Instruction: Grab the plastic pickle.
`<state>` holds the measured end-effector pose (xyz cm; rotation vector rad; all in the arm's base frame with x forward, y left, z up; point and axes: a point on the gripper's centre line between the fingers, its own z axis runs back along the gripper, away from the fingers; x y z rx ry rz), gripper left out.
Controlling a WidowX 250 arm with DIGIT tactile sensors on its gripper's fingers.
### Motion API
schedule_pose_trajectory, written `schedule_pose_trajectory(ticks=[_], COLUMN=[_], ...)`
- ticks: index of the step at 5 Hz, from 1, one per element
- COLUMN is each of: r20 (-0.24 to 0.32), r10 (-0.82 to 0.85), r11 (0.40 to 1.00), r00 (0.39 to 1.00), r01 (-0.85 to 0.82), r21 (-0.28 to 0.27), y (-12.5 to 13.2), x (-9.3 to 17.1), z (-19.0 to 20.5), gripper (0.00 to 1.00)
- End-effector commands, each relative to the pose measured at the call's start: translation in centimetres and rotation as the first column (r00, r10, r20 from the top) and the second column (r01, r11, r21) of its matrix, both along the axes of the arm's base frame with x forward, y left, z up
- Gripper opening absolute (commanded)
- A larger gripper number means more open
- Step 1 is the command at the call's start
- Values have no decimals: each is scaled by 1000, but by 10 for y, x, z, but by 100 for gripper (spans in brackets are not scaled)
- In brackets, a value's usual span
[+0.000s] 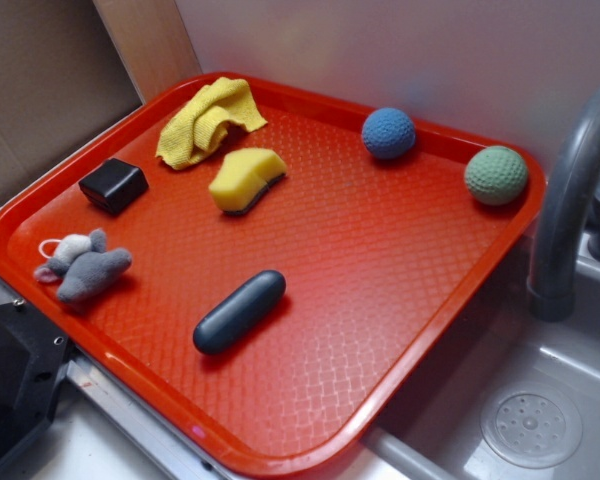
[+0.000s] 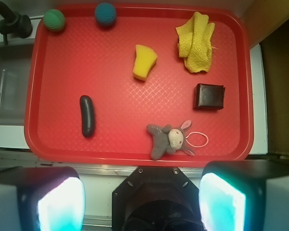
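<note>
- Plastic pickle is seen at about 11 o'clock from the gripper, on the red tray, near its rim.
- Long axis runs 12-to-6 in the wrist view.
- Gripper fingers are spread wide, nothing held.

Plastic pickle lies alone on red tray, left side; fingers spread wide, off tray.

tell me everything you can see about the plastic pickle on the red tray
The plastic pickle is a smooth, dark blue-grey capsule with rounded ends and a slight sheen, in one piece as far as shows. It lies flat on the red tray, touching nothing else, away from the grey stuffed toy and the yellow sponge. In the wrist view the tool sits open off the tray edge, well clear of it.
</note>
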<state>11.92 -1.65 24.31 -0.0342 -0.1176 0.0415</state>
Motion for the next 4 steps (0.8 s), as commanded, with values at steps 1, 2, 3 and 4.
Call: schedule_pose_trajectory(ticks=[1,2,3,4], r20=[0,17,133,117], r10=[0,-3,-121,-197], r11=[1000,998,992,979], r00=[1000,1000,984,973], r01=[0,2,125,201], r21=[0,64,-28,-22], y=[0,-38,-66,-92], x=[0,19,33,39], z=[0,-45,-83,-110], gripper=[100,100,100,100])
